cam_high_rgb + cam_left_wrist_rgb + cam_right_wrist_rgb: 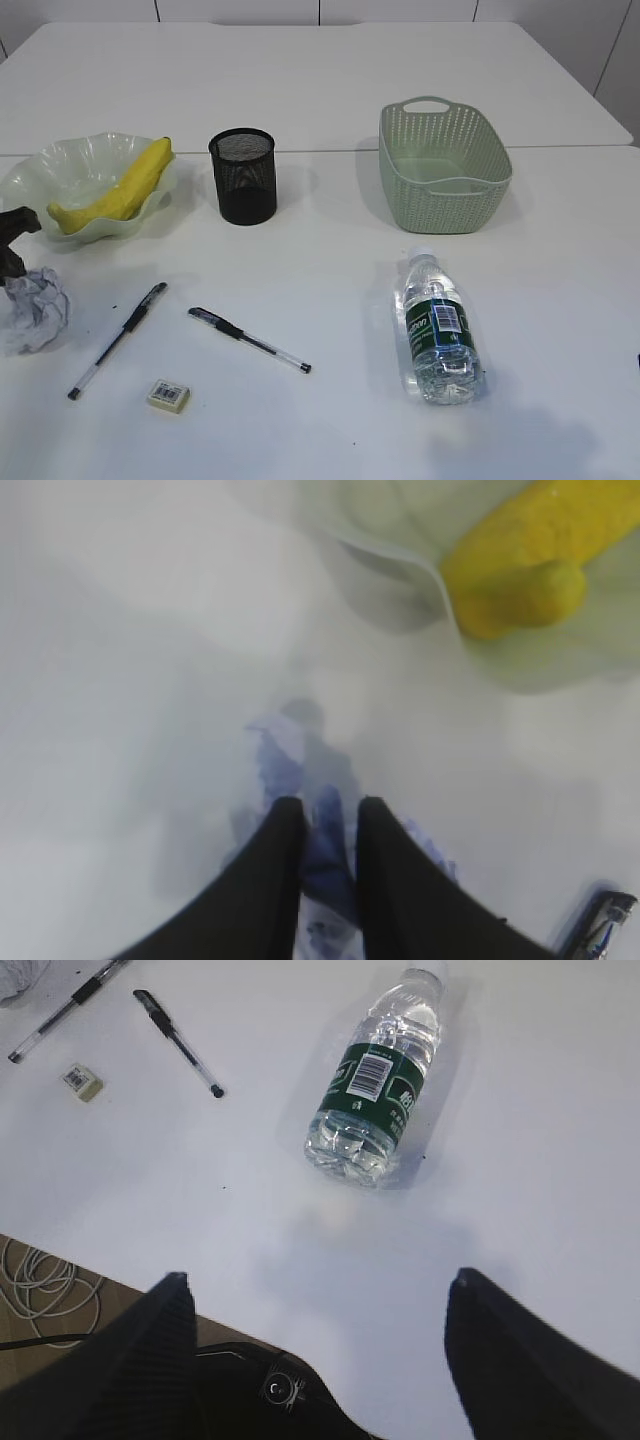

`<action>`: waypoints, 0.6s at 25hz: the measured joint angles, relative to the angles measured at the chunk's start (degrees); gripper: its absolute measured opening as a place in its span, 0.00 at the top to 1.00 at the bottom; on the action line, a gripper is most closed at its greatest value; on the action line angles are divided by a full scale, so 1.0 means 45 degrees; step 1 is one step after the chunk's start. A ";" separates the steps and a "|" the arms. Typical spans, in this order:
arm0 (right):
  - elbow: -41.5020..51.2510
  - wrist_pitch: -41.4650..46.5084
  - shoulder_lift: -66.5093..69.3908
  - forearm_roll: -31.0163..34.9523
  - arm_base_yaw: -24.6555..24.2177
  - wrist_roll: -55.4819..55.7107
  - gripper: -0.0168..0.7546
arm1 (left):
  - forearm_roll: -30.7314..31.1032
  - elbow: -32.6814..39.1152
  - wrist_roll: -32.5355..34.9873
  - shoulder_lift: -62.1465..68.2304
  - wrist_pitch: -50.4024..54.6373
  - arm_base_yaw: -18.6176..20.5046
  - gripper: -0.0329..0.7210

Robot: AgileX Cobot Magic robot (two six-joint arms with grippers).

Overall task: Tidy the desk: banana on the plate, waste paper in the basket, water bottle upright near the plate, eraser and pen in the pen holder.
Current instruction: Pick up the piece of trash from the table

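Note:
The banana (120, 185) lies on the wavy plate (30, 170) at the far left; both also show in the left wrist view, banana (530, 560). My left gripper (15, 270) (325, 815) is shut on the crumpled waste paper (35, 315) (290, 750) at the table's left edge. The water bottle (437, 330) (378, 1070) lies on its side at the right. Two pens (118, 338) (250, 340) and the eraser (168, 395) lie at front left. The black mesh pen holder (243, 175) stands behind them. My right gripper (315, 1295) is open and empty, near the front edge.
A green woven basket (444, 165) stands at the back right, empty. A seam between two tables runs across behind the holder. In the right wrist view the table's front edge and loose cables (40, 1285) below it show.

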 joint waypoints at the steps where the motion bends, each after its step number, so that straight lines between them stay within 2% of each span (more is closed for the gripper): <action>1: 0.0000 0.0000 0.0000 0.0000 0.0000 0.0000 0.24 | 0.0000 0.0000 0.0000 0.0000 0.0025 0.0000 0.79; 11: 0.0000 0.0000 0.0000 0.0000 0.0000 0.0000 0.24 | 0.0000 0.0000 0.0000 0.0000 0.0074 0.0000 0.73; 13: 0.0000 -0.0022 0.0000 0.0000 0.0000 0.0000 0.24 | 0.0000 0.0000 0.0000 0.0000 0.0074 0.0000 0.77; 15: 0.0000 -0.0022 0.0000 0.0000 0.0000 0.0000 0.24 | 0.0000 0.0000 0.0000 0.0000 0.0074 0.0000 0.86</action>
